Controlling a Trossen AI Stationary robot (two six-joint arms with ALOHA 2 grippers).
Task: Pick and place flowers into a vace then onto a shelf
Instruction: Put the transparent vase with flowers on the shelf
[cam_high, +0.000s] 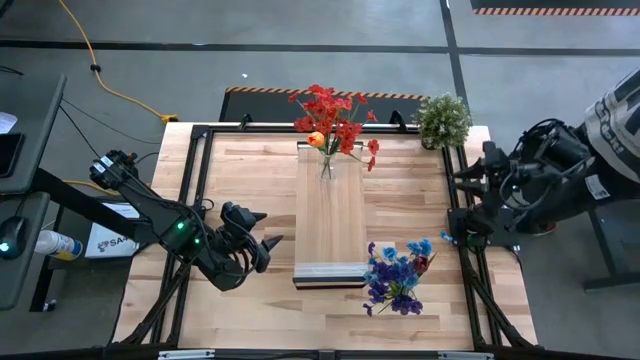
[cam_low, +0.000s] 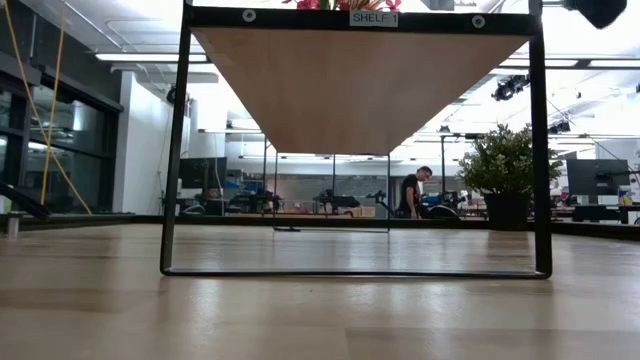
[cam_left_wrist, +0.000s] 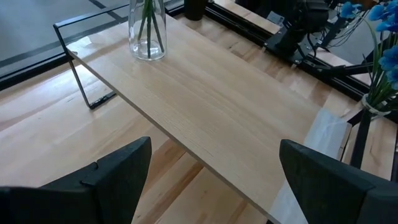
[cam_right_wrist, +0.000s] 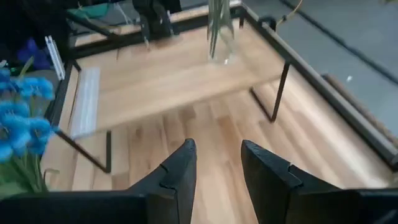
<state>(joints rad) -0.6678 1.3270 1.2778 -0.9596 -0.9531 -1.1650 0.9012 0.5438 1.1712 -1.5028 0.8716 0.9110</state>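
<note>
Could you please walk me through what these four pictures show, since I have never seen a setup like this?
This is a two-armed robot at a wooden table. One picture looks straight down from above, one looks level across the tabletop, and the other two come from cameras on each arm's wrist.

In the overhead view, the left end effector hovers open beside the raised shelf, holding nothing. The right end effector is moving at the table's right edge, its fingers slightly apart and empty.

On the far end of the shelf stands a glass vase with red and orange flowers. A bunch of blue and purple flowers stands on the table by the shelf's near right corner. A potted plant sits in the far right corner.
</note>
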